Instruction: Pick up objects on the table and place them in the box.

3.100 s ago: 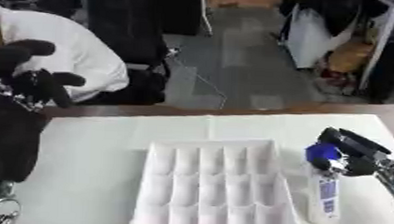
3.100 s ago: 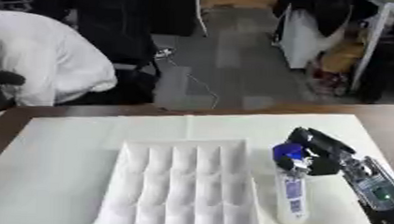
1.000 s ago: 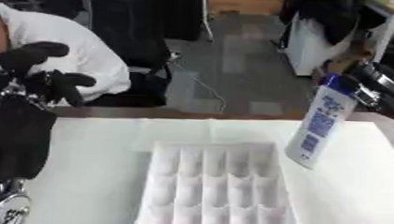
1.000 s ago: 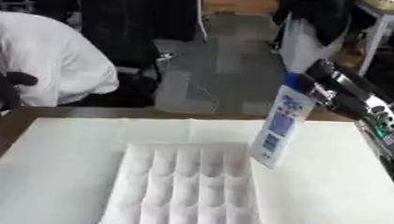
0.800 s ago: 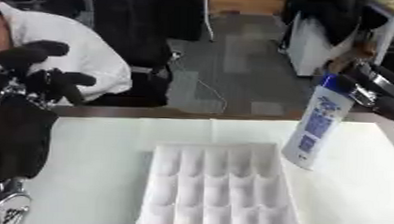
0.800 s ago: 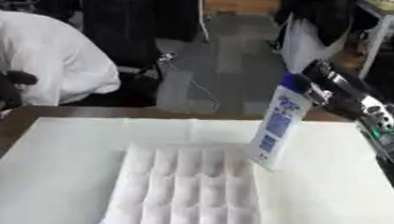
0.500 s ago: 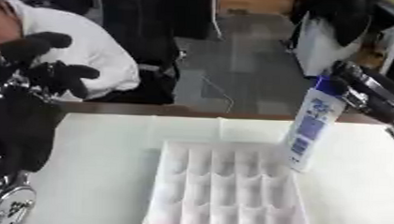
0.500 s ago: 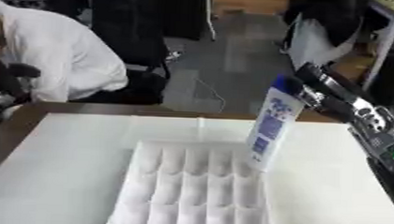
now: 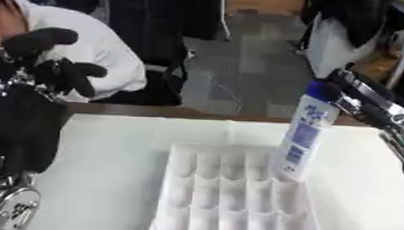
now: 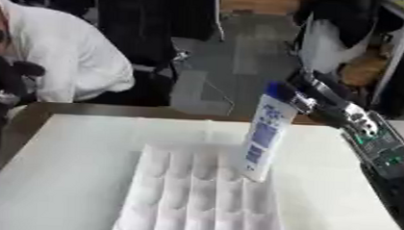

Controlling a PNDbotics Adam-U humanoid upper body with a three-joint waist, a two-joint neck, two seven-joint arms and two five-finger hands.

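Note:
My right hand [image 10: 317,102] comes in from the right and is shut on the blue cap end of a white tube with blue print [image 9: 301,137]. The tube hangs nearly upright, cap up. Its lower end is over the right-hand column of the white box with many small compartments [image 9: 228,199]. Whether the tube touches the box I cannot tell. My left hand [image 9: 47,58] is raised at the left edge, above the table's left side, fingers loosely curled, holding nothing.
The box lies on a white table top [image 9: 102,161] with a brown far edge [image 10: 113,109]. Beyond that edge sits a person in a white top [image 10: 69,54]. Chairs and bags stand on the floor behind.
My right hand lifted the tube off the table right of the box, then carried it left over the box's right column. The left hand stayed raised.

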